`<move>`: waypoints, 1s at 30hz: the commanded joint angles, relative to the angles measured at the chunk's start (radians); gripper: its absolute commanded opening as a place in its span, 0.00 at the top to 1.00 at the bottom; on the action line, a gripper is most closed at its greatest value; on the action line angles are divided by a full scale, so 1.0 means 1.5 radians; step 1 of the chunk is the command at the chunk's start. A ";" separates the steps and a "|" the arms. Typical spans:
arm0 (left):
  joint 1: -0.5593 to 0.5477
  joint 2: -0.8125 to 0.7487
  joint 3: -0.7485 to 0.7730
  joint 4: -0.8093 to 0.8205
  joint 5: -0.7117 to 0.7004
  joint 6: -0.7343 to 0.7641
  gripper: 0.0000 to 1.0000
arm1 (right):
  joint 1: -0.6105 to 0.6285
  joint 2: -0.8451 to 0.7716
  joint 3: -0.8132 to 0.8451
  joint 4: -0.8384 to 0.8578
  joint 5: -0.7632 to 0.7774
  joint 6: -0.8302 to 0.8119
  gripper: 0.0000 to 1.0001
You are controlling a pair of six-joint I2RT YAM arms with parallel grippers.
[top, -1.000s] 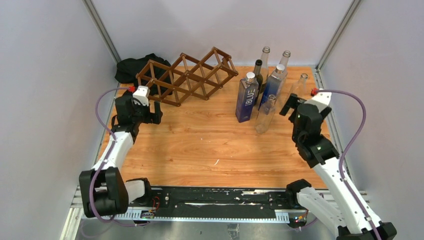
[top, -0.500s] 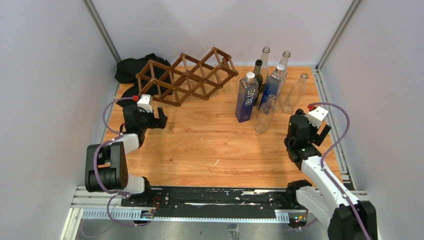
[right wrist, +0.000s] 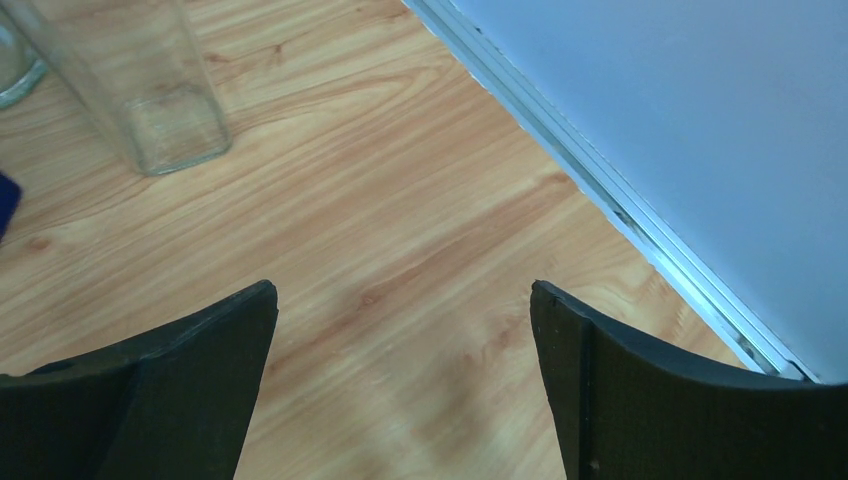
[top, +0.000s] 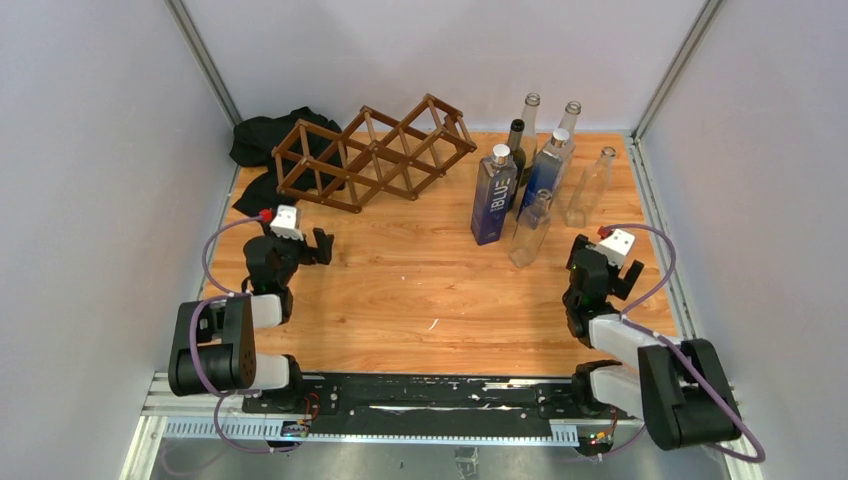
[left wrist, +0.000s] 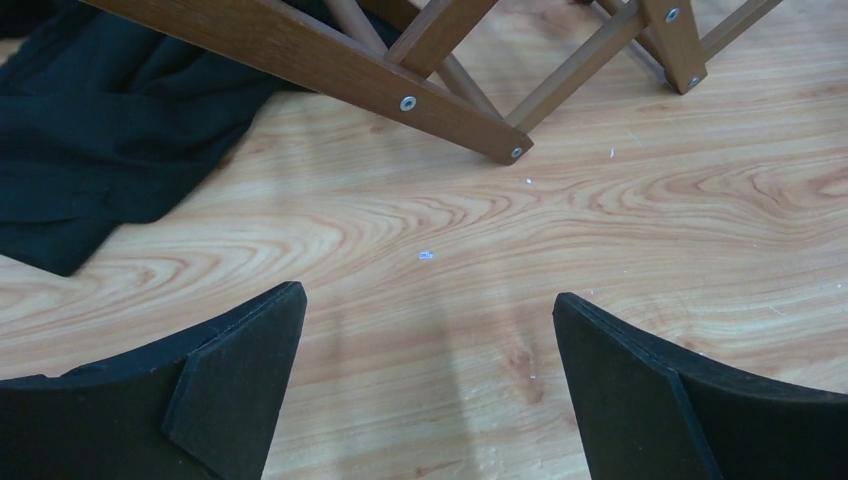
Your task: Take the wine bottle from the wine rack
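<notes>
The dark brown lattice wine rack (top: 370,150) lies at the back left, and no bottle shows in its cells. Its lower sticks (left wrist: 400,85) fill the top of the left wrist view. A dark wine bottle (top: 516,142) stands upright among other bottles at the back right. My left gripper (top: 293,243) is open and empty, low over the table, a little in front of the rack's left end (left wrist: 428,296). My right gripper (top: 603,262) is open and empty, low near the right edge, in front of the bottles (right wrist: 402,288).
A blue square bottle (top: 495,195) and several clear glass bottles (top: 530,228) stand together at the back right. A clear square bottle base (right wrist: 150,110) shows in the right wrist view. A black cloth (top: 262,135) lies behind the rack (left wrist: 100,130). A metal rail (right wrist: 600,190) edges the right wall.
The right arm has folded back toward the near edge, and both grippers have dropped lower. The left gripper stayed near the rack's left end, the right drew away from the bottles. Both stayed open.
</notes>
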State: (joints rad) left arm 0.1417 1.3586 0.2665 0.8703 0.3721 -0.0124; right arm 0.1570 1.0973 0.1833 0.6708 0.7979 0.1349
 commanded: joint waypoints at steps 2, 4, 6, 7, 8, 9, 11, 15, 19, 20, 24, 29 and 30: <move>-0.022 -0.031 -0.071 0.167 -0.046 0.019 0.00 | -0.012 0.080 -0.026 0.217 -0.056 -0.057 0.00; -0.065 -0.006 -0.127 0.281 -0.089 0.060 0.00 | -0.012 0.106 -0.026 0.251 -0.057 -0.072 0.00; -0.087 0.044 -0.156 0.398 -0.120 0.065 0.00 | -0.013 0.114 -0.011 0.230 -0.058 -0.070 0.00; -0.087 0.033 -0.149 0.369 -0.125 0.066 0.00 | -0.013 0.115 -0.001 0.211 -0.060 -0.068 0.00; -0.087 0.004 -0.131 0.301 -0.126 0.072 0.00 | -0.013 0.117 0.008 0.196 -0.066 -0.069 0.00; -0.088 -0.019 -0.107 0.218 -0.123 0.082 0.00 | -0.012 0.117 0.013 0.184 -0.084 -0.077 0.00; -0.087 -0.002 -0.070 0.171 -0.136 0.074 0.00 | -0.004 0.127 0.004 0.207 -0.164 -0.123 0.00; -0.088 0.002 -0.053 0.137 -0.148 0.063 0.00 | 0.015 0.194 -0.056 0.398 -0.243 -0.200 0.01; -0.088 0.010 -0.059 0.160 -0.149 0.058 0.00 | 0.003 0.255 -0.006 0.381 -0.220 -0.193 0.00; -0.087 0.006 -0.058 0.154 -0.149 0.058 0.00 | -0.018 0.238 0.006 0.319 -0.239 -0.164 0.00; -0.087 0.009 -0.056 0.156 -0.175 0.048 0.00 | -0.040 0.198 0.033 0.217 -0.272 -0.136 0.00; -0.088 0.012 -0.053 0.154 -0.178 0.047 0.00 | -0.040 0.202 0.030 0.230 -0.272 -0.139 0.00; -0.088 0.012 -0.053 0.153 -0.178 0.047 0.00 | -0.040 0.202 0.030 0.230 -0.272 -0.139 0.00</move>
State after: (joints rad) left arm 0.0151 1.3697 0.1802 1.0996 0.1303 0.0586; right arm 0.1116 1.4040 0.2218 1.0382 0.4049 -0.0933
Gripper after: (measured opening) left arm 0.997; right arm 0.999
